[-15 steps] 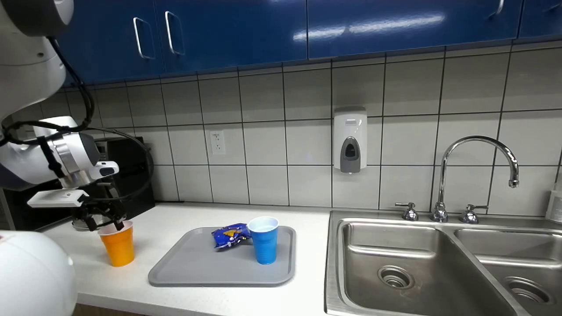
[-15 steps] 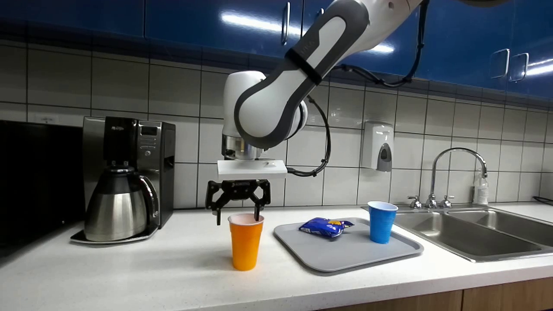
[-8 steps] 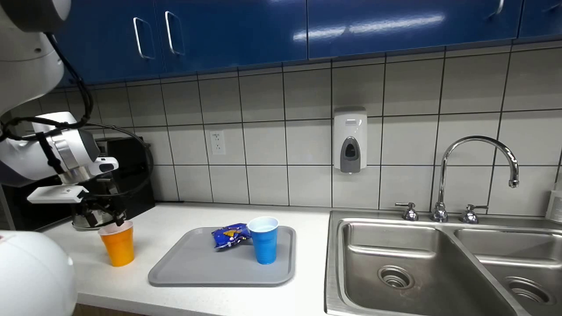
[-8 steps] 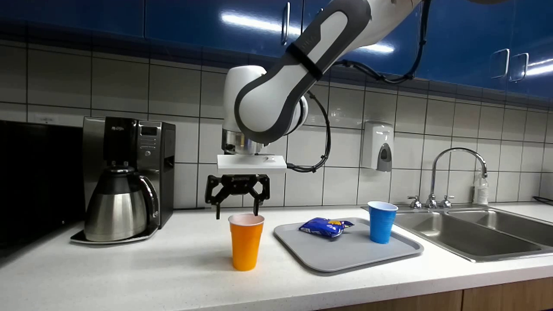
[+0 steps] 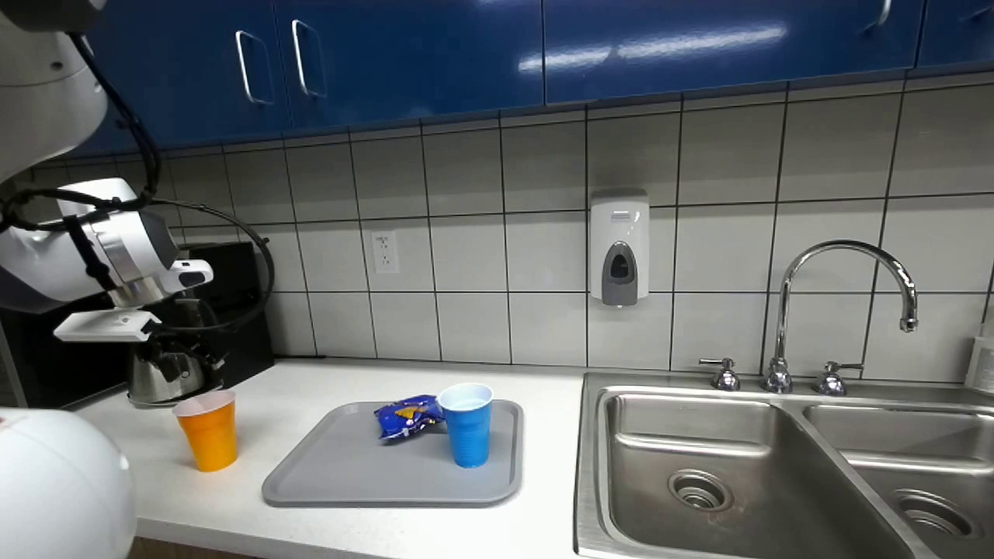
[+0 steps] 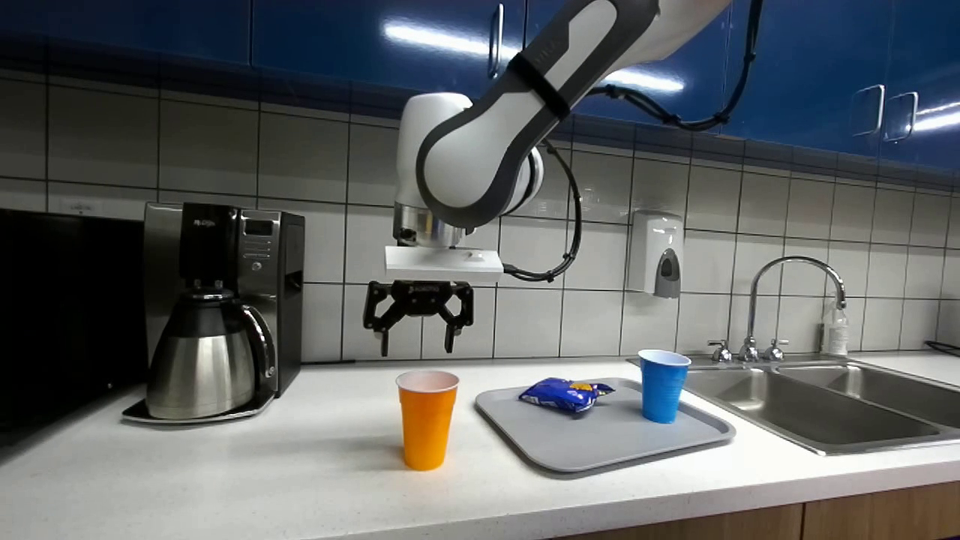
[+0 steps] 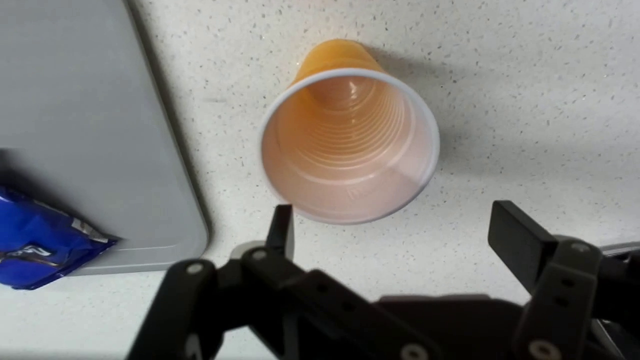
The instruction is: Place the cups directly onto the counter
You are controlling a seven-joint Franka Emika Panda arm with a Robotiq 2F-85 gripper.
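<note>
The orange cup (image 5: 208, 439) stands upright on the white counter (image 5: 326, 380), left of the tray; it also shows in an exterior view (image 6: 427, 427) and, from above, in the wrist view (image 7: 350, 145). The blue cup (image 5: 469, 427) stands upright on the grey tray, also seen in an exterior view (image 6: 663, 390); it is out of the wrist view. My gripper (image 6: 417, 352) is open and empty, a little above the orange cup's rim and apart from it. In the wrist view its spread fingers (image 7: 392, 210) have nothing between them.
The grey tray (image 6: 600, 446) bears a blue printed packet (image 6: 562, 394) beside the blue cup. A coffee maker (image 6: 285, 300) with a steel carafe (image 6: 202, 375) stands at the back left. A steel sink (image 5: 588, 466) with a tall faucet (image 5: 784, 303) lies right of the tray.
My gripper has risen, still open, from beside the orange cup's rim to above it, and shifted slightly in an exterior view. Both cups, the tray and the packet have not moved.
</note>
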